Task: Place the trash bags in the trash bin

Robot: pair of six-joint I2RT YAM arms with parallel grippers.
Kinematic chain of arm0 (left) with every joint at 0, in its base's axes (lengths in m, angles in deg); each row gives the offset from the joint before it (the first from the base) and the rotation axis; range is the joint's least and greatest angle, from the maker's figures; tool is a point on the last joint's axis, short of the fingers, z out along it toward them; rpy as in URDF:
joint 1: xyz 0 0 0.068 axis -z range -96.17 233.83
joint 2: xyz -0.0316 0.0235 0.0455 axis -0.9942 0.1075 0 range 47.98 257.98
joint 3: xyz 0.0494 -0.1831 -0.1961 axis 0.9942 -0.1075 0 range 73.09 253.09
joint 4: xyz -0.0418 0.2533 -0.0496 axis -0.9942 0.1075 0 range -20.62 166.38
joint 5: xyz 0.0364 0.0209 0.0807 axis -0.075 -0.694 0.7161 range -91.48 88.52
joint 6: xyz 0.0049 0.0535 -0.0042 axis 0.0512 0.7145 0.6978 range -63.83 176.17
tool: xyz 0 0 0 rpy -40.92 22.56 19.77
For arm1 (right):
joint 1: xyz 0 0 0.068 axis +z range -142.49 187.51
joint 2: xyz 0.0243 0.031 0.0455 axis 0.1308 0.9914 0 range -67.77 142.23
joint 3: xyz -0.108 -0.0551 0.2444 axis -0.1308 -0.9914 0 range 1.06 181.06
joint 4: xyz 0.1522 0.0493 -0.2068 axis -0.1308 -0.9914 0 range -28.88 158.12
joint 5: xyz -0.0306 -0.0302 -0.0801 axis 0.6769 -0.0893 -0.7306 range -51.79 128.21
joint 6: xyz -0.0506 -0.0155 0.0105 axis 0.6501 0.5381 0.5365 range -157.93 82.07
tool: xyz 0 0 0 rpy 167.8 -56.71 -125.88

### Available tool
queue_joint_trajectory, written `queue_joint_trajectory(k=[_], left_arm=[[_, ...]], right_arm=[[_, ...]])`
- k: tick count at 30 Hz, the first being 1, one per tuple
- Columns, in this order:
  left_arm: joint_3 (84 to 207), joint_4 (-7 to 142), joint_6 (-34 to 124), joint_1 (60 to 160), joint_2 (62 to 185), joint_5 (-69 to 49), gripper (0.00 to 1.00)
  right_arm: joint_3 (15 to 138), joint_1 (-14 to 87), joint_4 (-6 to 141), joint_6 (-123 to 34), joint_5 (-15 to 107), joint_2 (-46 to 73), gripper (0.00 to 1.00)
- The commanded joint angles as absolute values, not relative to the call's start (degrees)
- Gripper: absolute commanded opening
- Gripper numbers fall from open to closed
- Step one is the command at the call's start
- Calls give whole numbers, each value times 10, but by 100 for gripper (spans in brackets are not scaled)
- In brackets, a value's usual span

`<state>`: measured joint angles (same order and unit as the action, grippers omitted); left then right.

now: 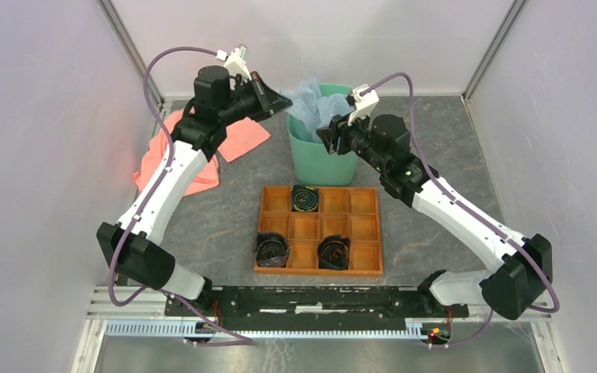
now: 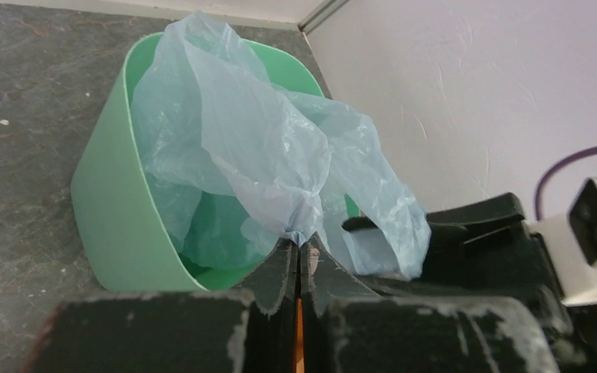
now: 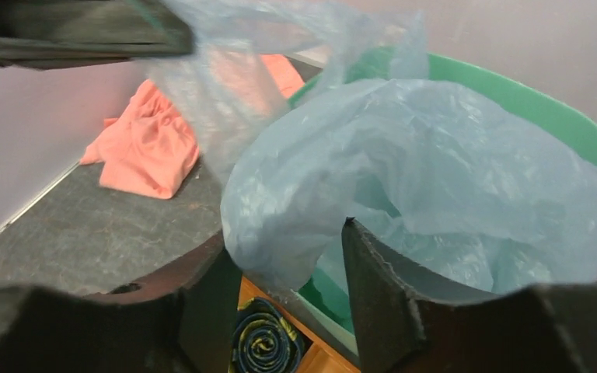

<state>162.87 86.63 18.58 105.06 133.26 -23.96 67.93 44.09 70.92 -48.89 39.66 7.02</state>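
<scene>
Top view: the bag [image 1: 308,101] sits partly inside the bin [image 1: 322,162], bulging above its rim, with both arms reaching in at the rim. Only the left wrist view shows the left gripper [image 2: 299,247] pressed together on a gathered tip of the bag. The right wrist view shows the right gripper [image 3: 284,249] spread, with plastic draped loosely between its fingers. A pink cloth [image 3: 148,148] lies beyond and a black roll [image 3: 260,342] below.
</scene>
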Motion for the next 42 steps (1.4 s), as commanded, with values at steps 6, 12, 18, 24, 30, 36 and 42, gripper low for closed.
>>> queue_joint_trajectory(k=[6,12,18,24,30,36,42], left_arm=[[1563,803,162,1048,1261,-304,2],[1559,906,244,1048,1244,-171,2],[1561,983,330,1042,1224,2,2],[1550,993,355,1038,1214,96,2],[1541,999,363,1038,1192,129,2],[1514,977,371,1038,1158,107,2],[1475,950,367,1038,1140,73,2]], right_arm=[[654,437,809,-482,286,49,3],[693,425,709,-437,246,35,0],[702,376,567,-384,196,-28,0],[668,375,547,-331,54,-105,0],[638,374,548,-331,-14,-114,0],[666,348,564,-325,-13,-71,0],[741,286,523,-360,128,2,0]])
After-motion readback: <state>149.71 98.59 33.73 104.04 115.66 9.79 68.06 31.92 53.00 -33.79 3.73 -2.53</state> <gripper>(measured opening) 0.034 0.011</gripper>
